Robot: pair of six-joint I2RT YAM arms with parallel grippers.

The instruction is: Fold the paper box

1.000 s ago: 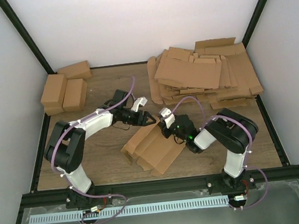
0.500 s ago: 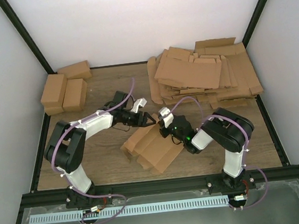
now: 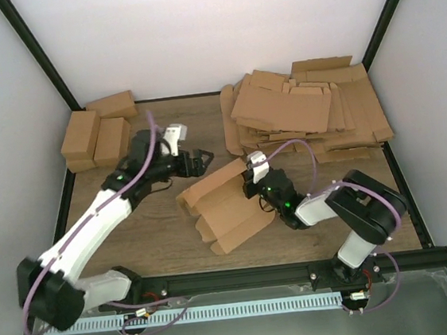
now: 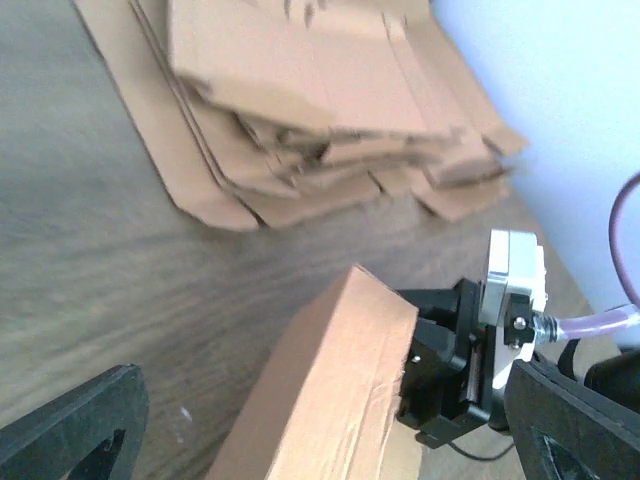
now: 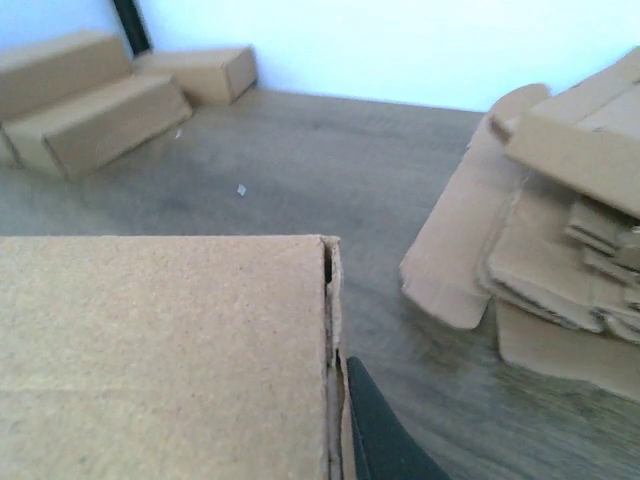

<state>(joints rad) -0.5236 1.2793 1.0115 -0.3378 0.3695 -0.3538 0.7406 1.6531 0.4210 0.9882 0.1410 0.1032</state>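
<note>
– Since a second ago the brown corrugated cardboard box blank (image 3: 226, 209) has tipped up. Its far panel now stands off the wooden tabletop (image 3: 153, 223) instead of lying flat, and the left arm has pulled back toward its own side.

– Where does the blank sit?

– Mid-table, between the two arms, with its near edge down on the wood. The right gripper (image 3: 249, 187) is at the raised far corner. In the wrist view one black finger (image 5: 382, 448) lies along the panel's edge and the other is hidden behind the card, so I judge it pinched on the panel (nothing else would prop it up).

– And the left gripper (image 3: 199, 161)?

– Just beyond the raised edge, not touching it, its dark fingers (image 4: 72, 420) spread wide and holding nothing. It faces the panel's upper edge, so it looks placed to push the sleeve open while the right holds one wall.

– Further out?

– Behind is a loose heap of flat brown cardboard blanks (image 3: 305, 111). At the far left corner are three closed brown cardboard boxes (image 3: 96, 137), probably finished ones, kept away from the work.
</note>
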